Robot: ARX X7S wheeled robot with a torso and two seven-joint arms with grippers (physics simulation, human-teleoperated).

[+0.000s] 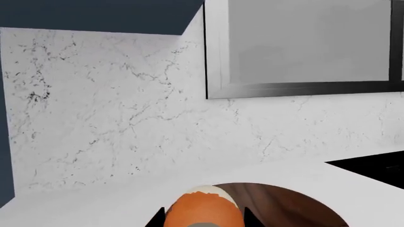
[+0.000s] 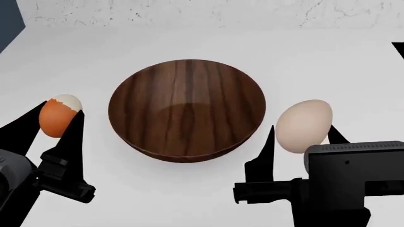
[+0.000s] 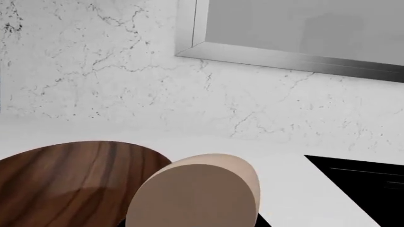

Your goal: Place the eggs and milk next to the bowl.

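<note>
Right now, two robot grippers are each holding an egg on opposite sides of a wide wooden bowl [image 2: 187,108], which is sitting empty on a white counter [image 2: 189,198]. The left gripper [image 2: 56,118] is pinching the orange-brown egg [image 2: 58,116] just beside the bowl's left rim. The right gripper [image 2: 302,135] is clamping the pale egg [image 2: 303,126] just beside the right rim. Neither egg looks to be resting on the counter yet, so letting go from above could crack one or send it rolling away. No milk carton is showing anywhere.
</note>
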